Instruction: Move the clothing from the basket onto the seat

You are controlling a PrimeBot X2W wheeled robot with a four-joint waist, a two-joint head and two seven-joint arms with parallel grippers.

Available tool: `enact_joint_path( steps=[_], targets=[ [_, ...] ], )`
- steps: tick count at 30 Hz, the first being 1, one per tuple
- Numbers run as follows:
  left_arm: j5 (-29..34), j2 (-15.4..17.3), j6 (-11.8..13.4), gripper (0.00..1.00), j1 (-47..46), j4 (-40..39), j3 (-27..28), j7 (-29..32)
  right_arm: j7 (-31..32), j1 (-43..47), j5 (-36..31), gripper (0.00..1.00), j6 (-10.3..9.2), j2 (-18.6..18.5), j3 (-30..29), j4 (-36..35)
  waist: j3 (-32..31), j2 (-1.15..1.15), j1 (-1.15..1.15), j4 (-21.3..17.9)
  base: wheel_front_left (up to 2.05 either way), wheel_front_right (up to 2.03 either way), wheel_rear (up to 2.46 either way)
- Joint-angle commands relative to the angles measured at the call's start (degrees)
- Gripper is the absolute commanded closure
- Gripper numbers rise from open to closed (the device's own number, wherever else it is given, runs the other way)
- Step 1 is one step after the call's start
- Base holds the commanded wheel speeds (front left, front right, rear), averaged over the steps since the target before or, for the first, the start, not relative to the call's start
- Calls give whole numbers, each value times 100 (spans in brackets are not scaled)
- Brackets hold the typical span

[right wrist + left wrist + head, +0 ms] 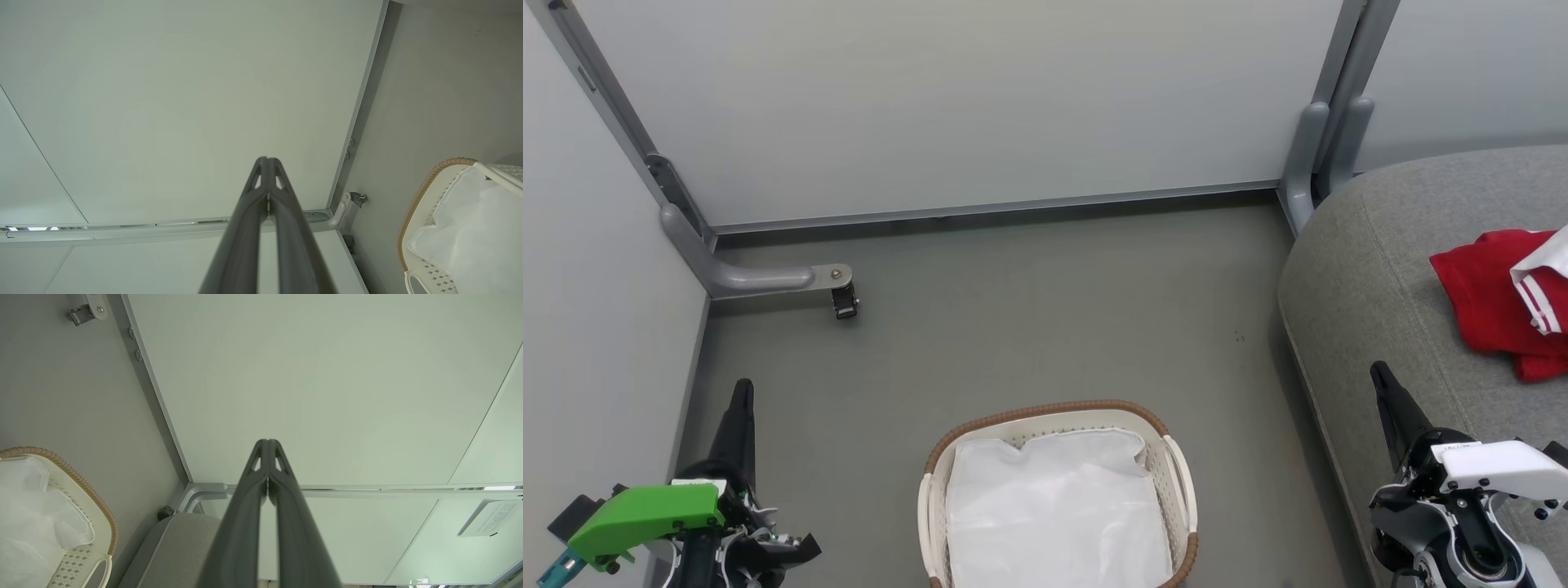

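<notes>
The red clothing [1499, 298], with white trim showing, lies bunched on the grey seat [1372, 278] at the right edge of the head view. The white basket [931, 498] with its brown woven rim stands on the floor at bottom centre and holds a plain white cloth liner [1054, 514]. My left gripper [742, 390] is shut with nothing in it, at the lower left, left of the basket. My right gripper [1380, 374] is shut and empty at the lower right, over the seat's front edge. The left gripper [267, 442] and right gripper [267, 159] point at pale wall panels, tips pressed together.
Pale partition walls [980, 106] close off the back and left, with grey metal feet [752, 278] and a small caster [845, 304] on the floor. Open grey floor [1045, 327] lies between the basket and the back wall. The basket [81, 490] and seat corner [179, 547] show in the left wrist view.
</notes>
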Motion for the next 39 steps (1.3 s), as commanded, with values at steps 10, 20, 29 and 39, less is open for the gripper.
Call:
enact_joint_path(
  steps=[10,20,29,39],
  targets=[
    [-17,35,8,100,-64,-7,14,27,19,63,23,100,-2,-34,-13,-20,0,0,0,0,0,0,0],
    [-18,35,8,100,-64,-7,14,27,19,63,23,100,-2,-34,-13,-20,0,0,0,0,0,0,0],
    [-18,35,8,100,-64,-7,13,26,19,63,23,100,-2,-34,-12,-20,0,0,0,0,0,0,0],
    [-18,35,8,100,-64,-7,13,26,19,63,23,100,-2,-34,-12,-19,0,0,0,0,0,0,0]
  ],
)
